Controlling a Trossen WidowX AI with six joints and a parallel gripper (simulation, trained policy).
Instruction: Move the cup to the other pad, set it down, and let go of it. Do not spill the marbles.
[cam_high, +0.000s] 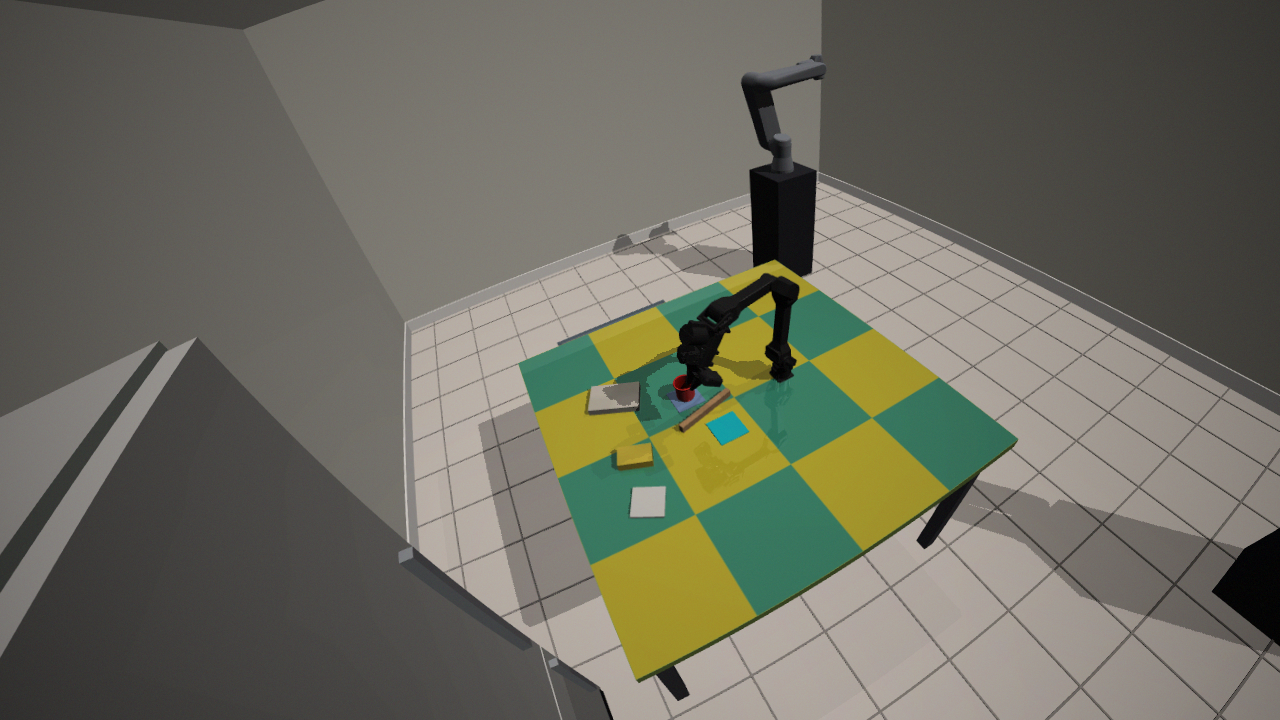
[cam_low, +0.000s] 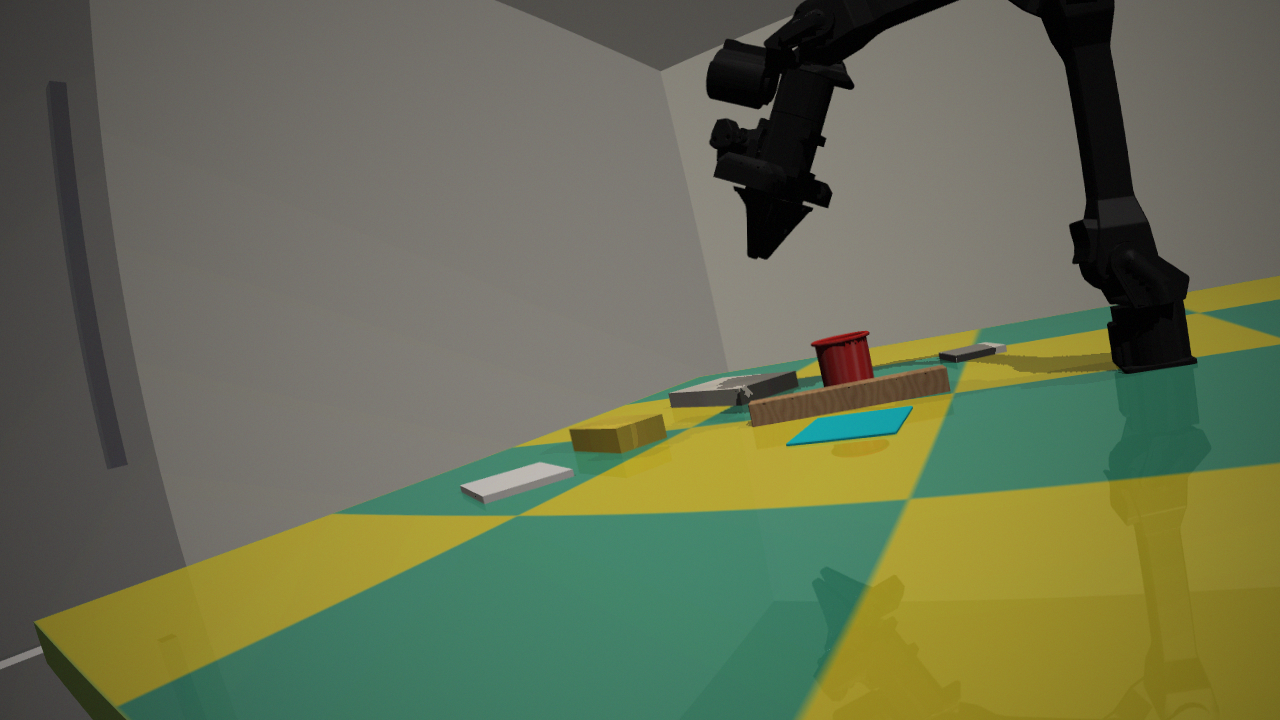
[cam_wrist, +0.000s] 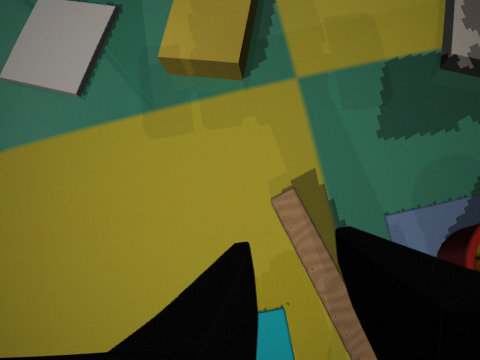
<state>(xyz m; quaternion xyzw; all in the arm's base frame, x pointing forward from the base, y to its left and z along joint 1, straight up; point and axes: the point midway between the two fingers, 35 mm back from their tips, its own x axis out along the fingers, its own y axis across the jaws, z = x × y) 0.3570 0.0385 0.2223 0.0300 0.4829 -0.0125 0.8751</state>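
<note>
The red cup (cam_high: 683, 388) (cam_low: 845, 360) (cam_wrist: 454, 245) stands upright on the blue-violet pad (cam_high: 693, 406) (cam_wrist: 407, 229). The wrist view shows only its edge with a bit of yellow inside; the marbles cannot be made out. The cyan pad (cam_high: 727, 428) (cam_low: 850, 426) (cam_wrist: 273, 335) lies flat and bears nothing in view. My gripper (cam_low: 759, 257) (cam_wrist: 293, 250) is partly open and empty, pointing down well above the table. In the wrist view the cup is at the right edge, outside the right finger. In the top view the gripper partly overlaps the cup.
A wooden bar (cam_high: 704, 411) (cam_low: 850, 395) (cam_wrist: 312, 260) lies between the two pads. A yellow block (cam_high: 634, 457) (cam_low: 617, 437) (cam_wrist: 205, 35), a white slab (cam_high: 648, 501) (cam_low: 517, 480) (cam_wrist: 60, 45) and a larger pale slab (cam_high: 613, 397) stand beyond. A small pale slab (cam_low: 972, 352) lies near the arm's base.
</note>
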